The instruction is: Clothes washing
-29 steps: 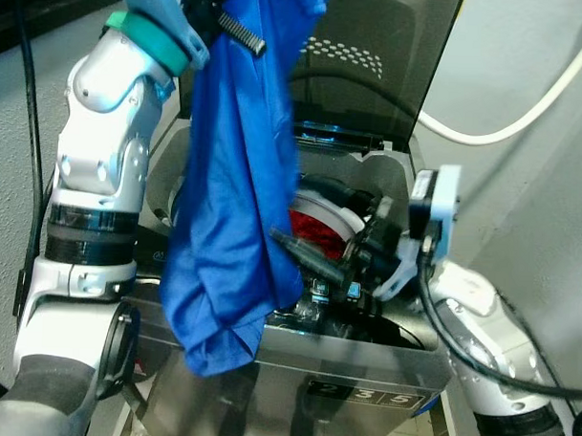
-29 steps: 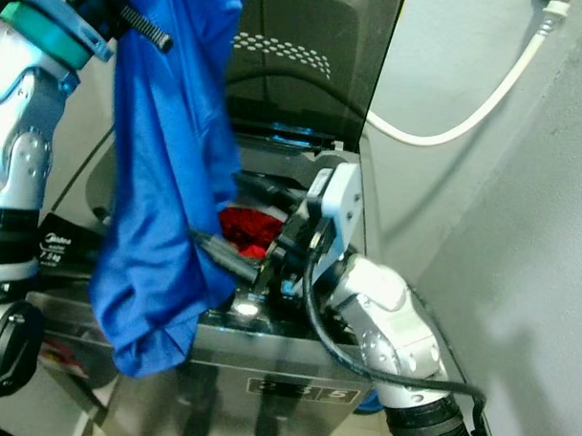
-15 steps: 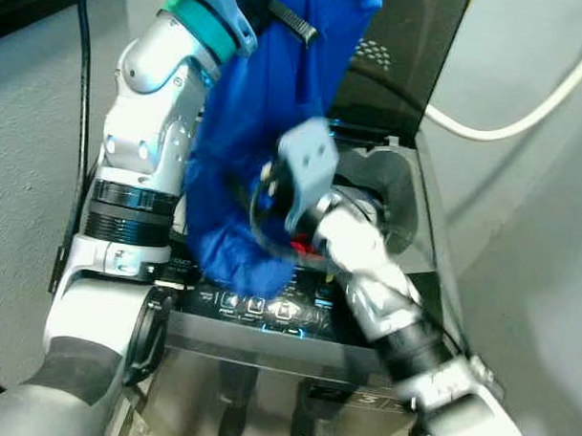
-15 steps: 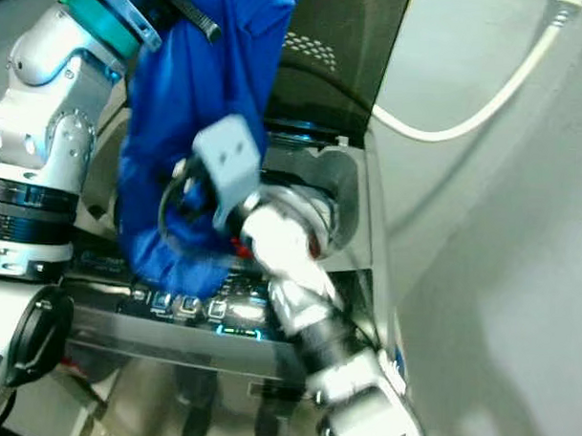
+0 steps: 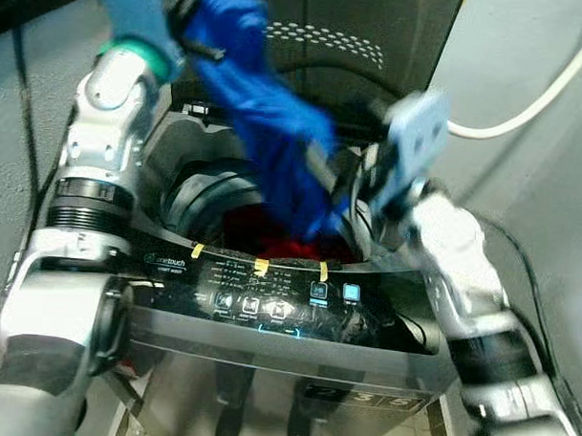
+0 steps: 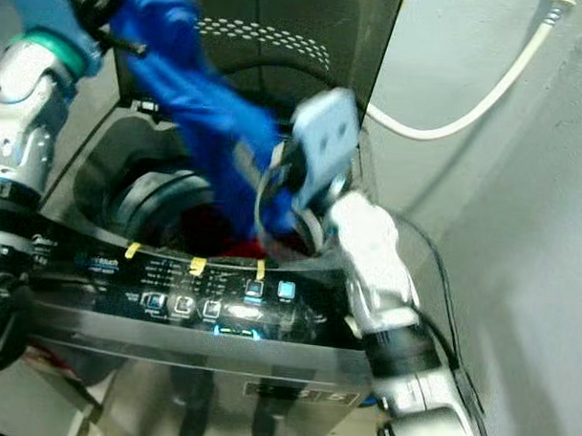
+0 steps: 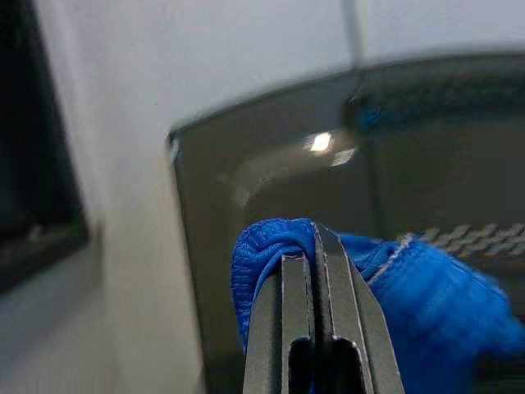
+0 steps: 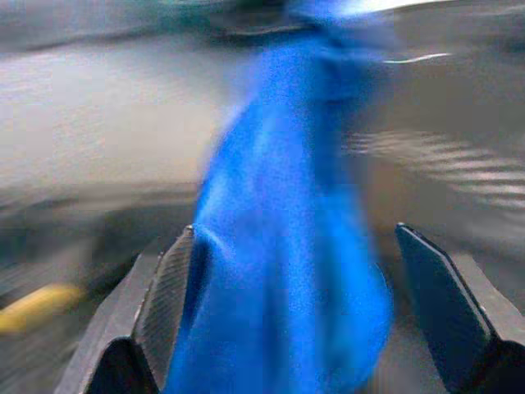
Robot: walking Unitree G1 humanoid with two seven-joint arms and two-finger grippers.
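Blue garment [image 7: 426, 304] pinched in left pincer [image 7: 316, 254], hanging between right pincer [image 8: 295, 304] fingers

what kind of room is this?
Probably a laundry corner of a home: a top-loading washing machine with its lid up, red laundry in the drum, and a white hose on the grey wall.

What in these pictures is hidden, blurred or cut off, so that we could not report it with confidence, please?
- Blue garment: motion-blurred in both eye views; its type is unclear.
- Its lower end: partly hidden by the right gripper; the red laundry in the drum: partly hidden by the washer's control panel.
- Right gripper: fingers spread, but blur hides whether they touch the cloth.
- Left gripper: clamped on a blue fold; in the eye views it runs to the top edge.
- Panel labels: too small.
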